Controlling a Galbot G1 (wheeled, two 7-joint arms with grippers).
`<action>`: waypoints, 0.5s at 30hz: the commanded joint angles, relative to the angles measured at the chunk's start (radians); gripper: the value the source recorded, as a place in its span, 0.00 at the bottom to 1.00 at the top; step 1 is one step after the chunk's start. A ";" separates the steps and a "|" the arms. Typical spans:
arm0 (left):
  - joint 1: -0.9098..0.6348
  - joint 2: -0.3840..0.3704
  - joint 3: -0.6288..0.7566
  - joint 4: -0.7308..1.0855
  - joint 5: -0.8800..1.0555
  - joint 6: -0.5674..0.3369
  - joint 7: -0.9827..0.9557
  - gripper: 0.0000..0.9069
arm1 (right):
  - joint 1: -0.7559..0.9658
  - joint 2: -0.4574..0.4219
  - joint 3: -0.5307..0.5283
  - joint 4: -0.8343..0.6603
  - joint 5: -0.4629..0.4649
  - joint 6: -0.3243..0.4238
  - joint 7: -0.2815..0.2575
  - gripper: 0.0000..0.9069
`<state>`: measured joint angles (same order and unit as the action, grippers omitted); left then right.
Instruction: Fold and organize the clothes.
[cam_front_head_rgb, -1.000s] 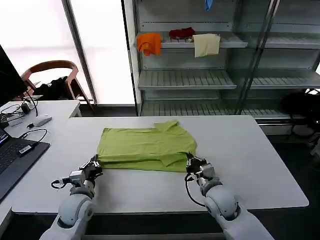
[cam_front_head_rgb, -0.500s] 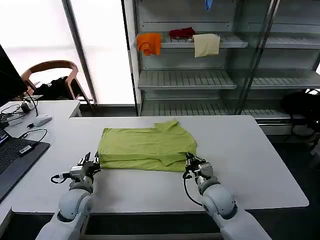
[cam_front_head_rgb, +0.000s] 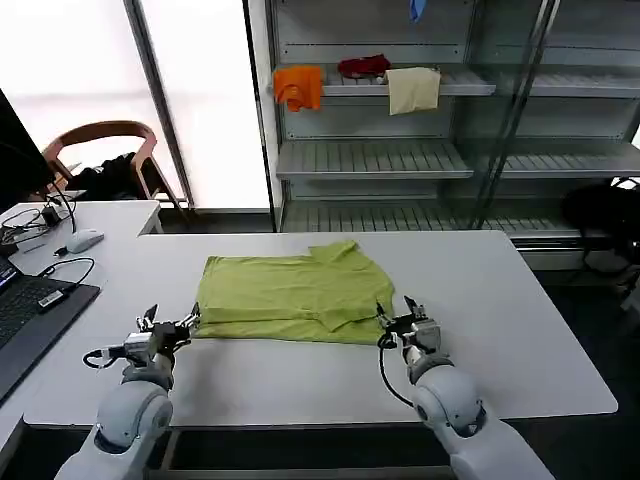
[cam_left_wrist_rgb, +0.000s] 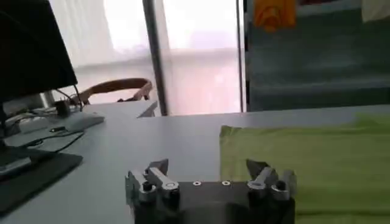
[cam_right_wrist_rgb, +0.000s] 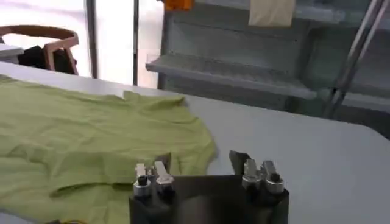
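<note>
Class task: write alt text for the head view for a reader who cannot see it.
A folded lime T-shirt lies on a white table. The left gripper and right gripper, jaws open, sit at its near corners, holding nothing.

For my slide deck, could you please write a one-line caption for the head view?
Both open end effectors, left and right, flank the near edge of the partly folded green T-shirt.

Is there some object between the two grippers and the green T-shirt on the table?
Nothing visible does. The left gripper and the right gripper are both open at the near corners of the T-shirt, with bare table around them.
</note>
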<state>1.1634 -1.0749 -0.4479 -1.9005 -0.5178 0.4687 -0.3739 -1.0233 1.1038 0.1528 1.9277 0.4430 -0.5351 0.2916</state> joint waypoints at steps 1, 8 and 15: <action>0.082 0.016 -0.037 -0.139 -0.102 0.067 0.028 1.00 | -0.105 -0.040 0.051 0.081 0.019 0.042 -0.071 1.00; 0.081 0.004 -0.035 -0.070 -0.115 0.074 0.097 1.00 | -0.155 -0.036 0.053 0.064 0.016 0.084 -0.106 1.00; 0.069 0.002 -0.036 -0.024 -0.117 0.064 0.121 1.00 | -0.146 -0.021 0.040 0.027 0.019 0.081 -0.106 1.00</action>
<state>1.2114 -1.0762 -0.4750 -1.9327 -0.6078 0.5142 -0.2838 -1.1270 1.0958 0.1738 1.9456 0.4554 -0.4753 0.2114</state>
